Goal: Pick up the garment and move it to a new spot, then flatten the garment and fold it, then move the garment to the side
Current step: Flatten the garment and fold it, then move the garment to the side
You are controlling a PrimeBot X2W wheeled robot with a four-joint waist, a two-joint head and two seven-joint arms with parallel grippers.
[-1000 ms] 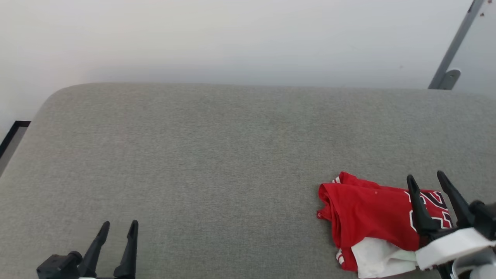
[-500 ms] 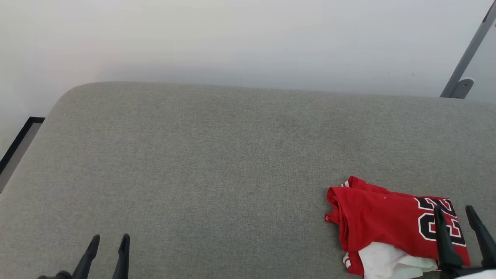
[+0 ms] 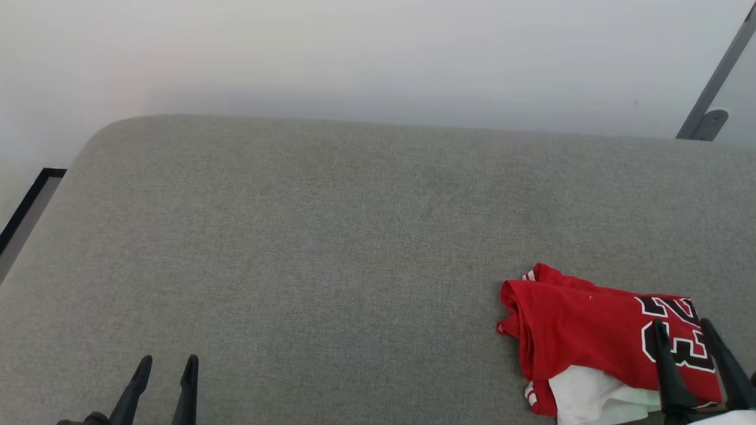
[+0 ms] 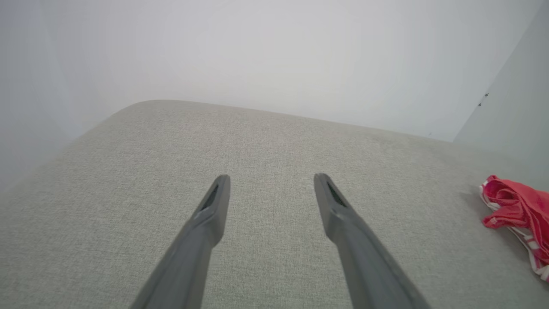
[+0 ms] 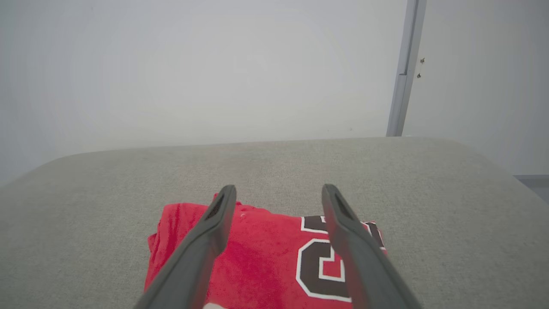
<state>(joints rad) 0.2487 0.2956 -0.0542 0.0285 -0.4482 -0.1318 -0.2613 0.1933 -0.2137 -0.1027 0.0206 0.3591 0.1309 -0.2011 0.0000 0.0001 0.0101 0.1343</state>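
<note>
The garment (image 3: 579, 336) lies folded at the front right of the grey padded surface (image 3: 331, 236), red with black white-edged digits and a white panel at its near edge. From the right wrist view the garment (image 5: 266, 257) sits just beneath and beyond my fingers. My right gripper (image 3: 685, 326) stands open over its right end, apart from the cloth, with nothing between the fingers. Far to the left, my left gripper (image 3: 166, 361) is open above bare surface. The left wrist view has the garment (image 4: 517, 210) at its right edge, well away from the left gripper (image 4: 271, 180).
A pale wall rises behind the padded surface. At the far right a grey metal post (image 3: 711, 82) leans up the wall. A dark-framed strip of floor (image 3: 23, 212) lies past the surface's left edge. The surface's rounded far corners show in both wrist views.
The right gripper has drawn back toward the near edge, baring the digits on the garment. The left gripper also pulled back slightly. The head view shifted a little. The garment lies as before.
</note>
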